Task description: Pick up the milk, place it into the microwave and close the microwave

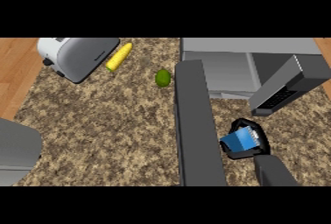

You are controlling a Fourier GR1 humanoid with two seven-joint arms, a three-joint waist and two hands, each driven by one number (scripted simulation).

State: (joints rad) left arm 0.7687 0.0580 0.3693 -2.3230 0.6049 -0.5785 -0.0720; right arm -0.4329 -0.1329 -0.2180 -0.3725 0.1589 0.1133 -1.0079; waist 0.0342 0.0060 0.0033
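The milk (239, 141) is a small blue and white carton, held just above the counter at the lower right. My right hand (251, 152) is curled round it, black fingers wrapping over its top and bottom, with the forearm coming in from the lower edge. The microwave (220, 46) stands at the back right, its cavity facing me. Its dark door (197, 127) is swung wide open and juts toward me as a long slab just left of the milk. The keypad panel (281, 94) lies right of the cavity, above the hand. My left hand does not show.
A silver toaster (77, 57) stands at the back left, with a yellow corn cob (119, 57) beside it. A green round fruit (163, 78) lies near the door's hinge. A grey shape (18, 151) fills the left edge. The speckled counter (103, 131) ends at wood on the left.
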